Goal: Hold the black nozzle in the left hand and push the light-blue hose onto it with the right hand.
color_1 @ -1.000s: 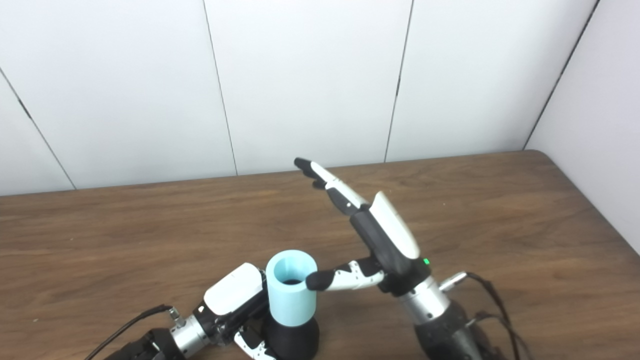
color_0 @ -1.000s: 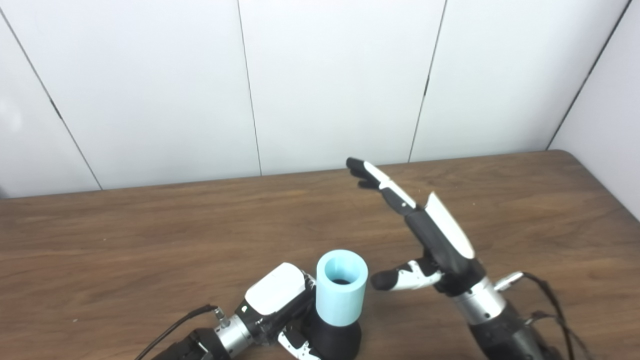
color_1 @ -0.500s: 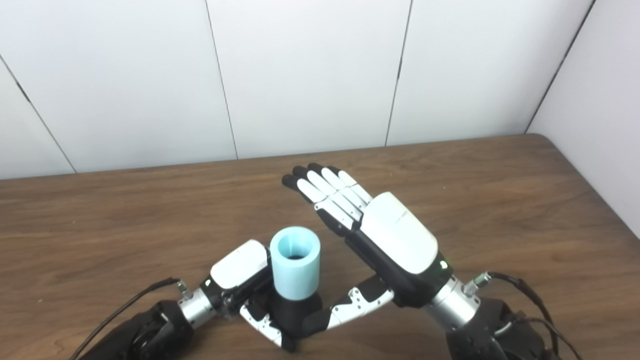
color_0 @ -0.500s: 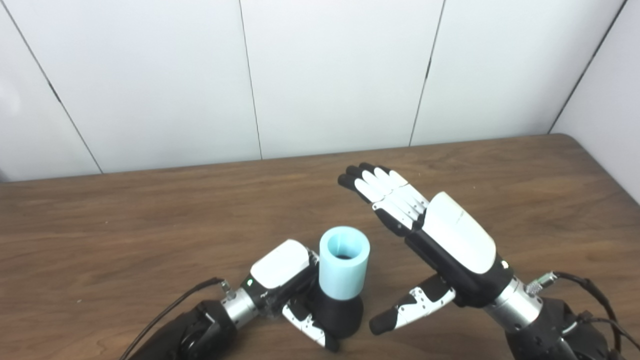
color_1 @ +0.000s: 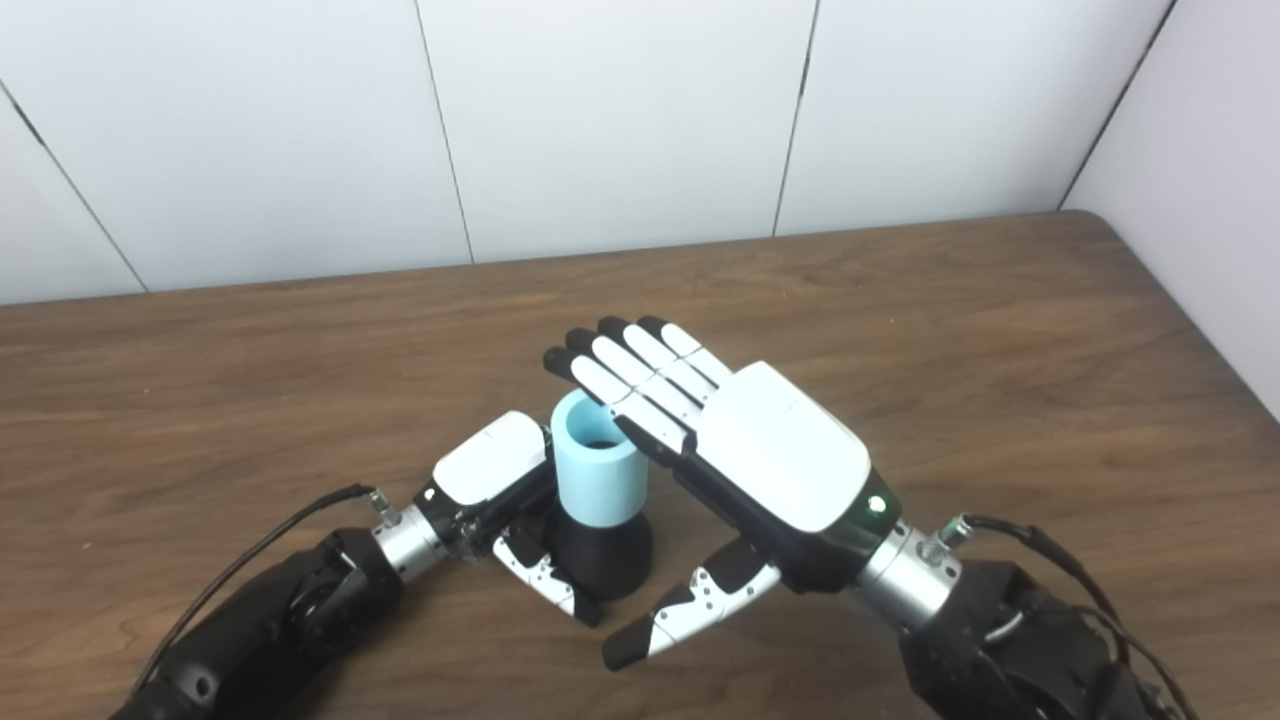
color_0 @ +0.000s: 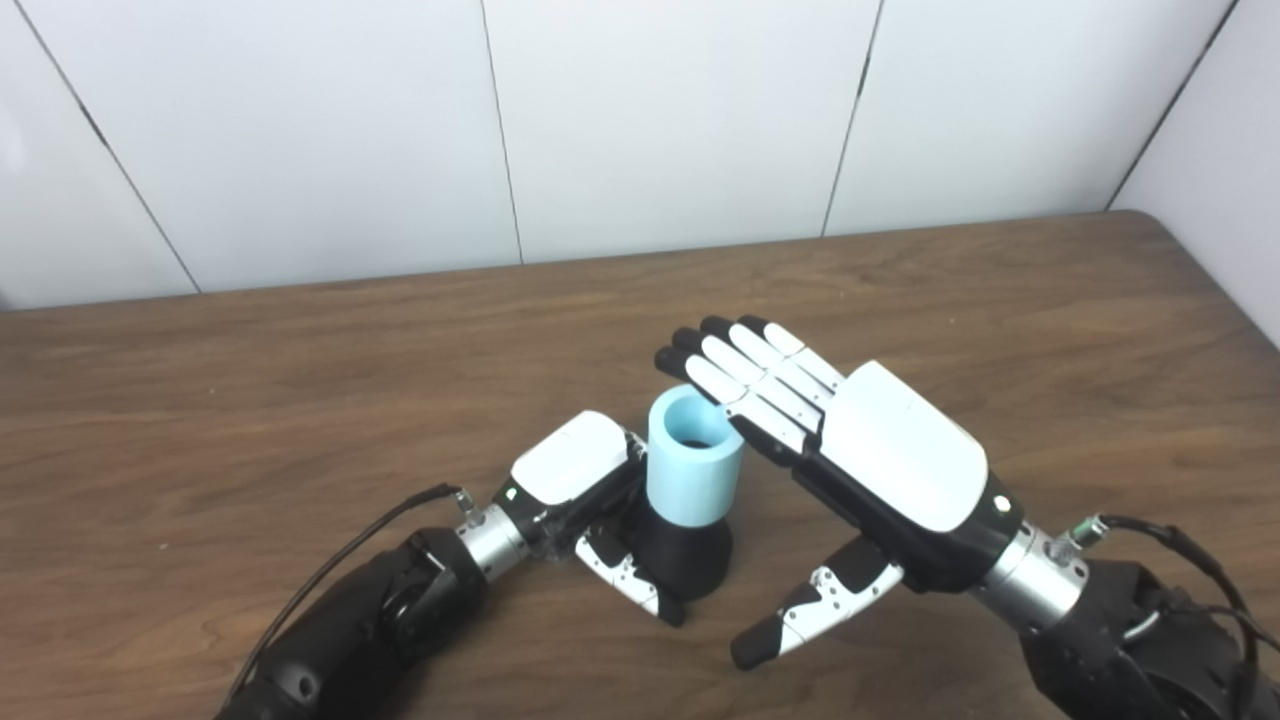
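We see bright, even light from above, soft short shadows under both hands on the wooden counter, sharp focus throughout, mild glare on white wall panels.

Hose on nozzle, upright on table

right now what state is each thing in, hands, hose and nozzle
left hand: shut on the black nozzle, low at its base
black nozzle: upright on the table, light-blue hose on its top
light-blue hose: upright, open end up, seated on the nozzle
right hand: open, palm down, fingers flat over the hose's rim; contact cannot be told
table: wooden, carrying the nozzle
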Robot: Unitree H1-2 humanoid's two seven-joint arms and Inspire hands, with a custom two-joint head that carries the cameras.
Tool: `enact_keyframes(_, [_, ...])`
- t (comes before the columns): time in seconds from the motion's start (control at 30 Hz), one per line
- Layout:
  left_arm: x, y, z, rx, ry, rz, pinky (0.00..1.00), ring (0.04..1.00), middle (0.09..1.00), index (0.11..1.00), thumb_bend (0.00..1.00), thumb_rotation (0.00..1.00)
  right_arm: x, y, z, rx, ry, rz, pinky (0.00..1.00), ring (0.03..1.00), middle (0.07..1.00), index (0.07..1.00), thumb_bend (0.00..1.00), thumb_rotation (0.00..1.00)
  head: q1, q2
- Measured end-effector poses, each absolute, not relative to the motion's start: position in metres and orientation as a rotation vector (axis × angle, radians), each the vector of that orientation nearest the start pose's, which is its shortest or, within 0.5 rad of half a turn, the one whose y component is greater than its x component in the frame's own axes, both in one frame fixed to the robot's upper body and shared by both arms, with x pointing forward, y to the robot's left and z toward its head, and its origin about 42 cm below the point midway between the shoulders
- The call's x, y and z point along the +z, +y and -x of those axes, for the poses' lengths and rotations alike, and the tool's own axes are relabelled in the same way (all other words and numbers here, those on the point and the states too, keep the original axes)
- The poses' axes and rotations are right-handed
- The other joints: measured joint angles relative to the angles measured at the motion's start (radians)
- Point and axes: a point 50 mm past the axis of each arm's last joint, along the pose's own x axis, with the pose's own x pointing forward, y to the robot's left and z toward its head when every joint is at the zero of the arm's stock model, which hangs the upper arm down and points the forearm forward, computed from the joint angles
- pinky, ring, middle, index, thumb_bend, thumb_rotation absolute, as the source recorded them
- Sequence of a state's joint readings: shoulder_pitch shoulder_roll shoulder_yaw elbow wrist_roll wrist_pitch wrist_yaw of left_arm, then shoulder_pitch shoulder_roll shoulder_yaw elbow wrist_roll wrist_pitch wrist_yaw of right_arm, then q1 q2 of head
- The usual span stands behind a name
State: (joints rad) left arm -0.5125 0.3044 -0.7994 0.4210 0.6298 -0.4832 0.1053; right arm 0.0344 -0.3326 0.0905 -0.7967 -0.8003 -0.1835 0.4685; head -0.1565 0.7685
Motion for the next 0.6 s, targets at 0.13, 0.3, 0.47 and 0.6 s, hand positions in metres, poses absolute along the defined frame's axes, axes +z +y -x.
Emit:
enact_keyframes(0.13, [0.1077, 0.1121, -0.3619, -0.917, -0.655, -1.016, 0.15, 0.196, 0.471, 0.485, 0.52, 0.0, 0.2729, -0.2163, -0.1997, 0.388, -0.719, 1.322, 1.0, 0.998, 1.0, 0.992, 0.93, 0.94, -0.002, 0.0])
enact_keyframes(0.3, [0.1073, 0.112, -0.3616, -0.918, -0.66, -1.027, 0.14, 0.181, 0.471, 0.485, 0.53, 0.0, 0.2706, -0.2145, -0.1977, 0.394, -0.728, 1.359, 1.0, 0.98, 0.988, 0.976, 0.94, 0.94, -0.003, -0.005])
enact_keyframes(0.47, [0.1072, 0.1121, -0.3615, -0.918, -0.662, -1.031, 0.13, 0.178, 0.471, 0.485, 0.53, 0.0, 0.2699, -0.2142, -0.1981, 0.39, -0.718, 1.376, 1.0, 0.965, 0.969, 0.951, 0.94, 0.94, -0.002, -0.008])
enact_keyframes(0.6, [0.1073, 0.1121, -0.3616, -0.918, -0.662, -1.03, 0.14, 0.19, 0.471, 0.485, 0.52, 0.0, 0.2694, -0.2141, -0.1984, 0.391, -0.715, 1.378, 1.0, 0.957, 0.953, 0.932, 0.93, 0.94, -0.002, -0.008])
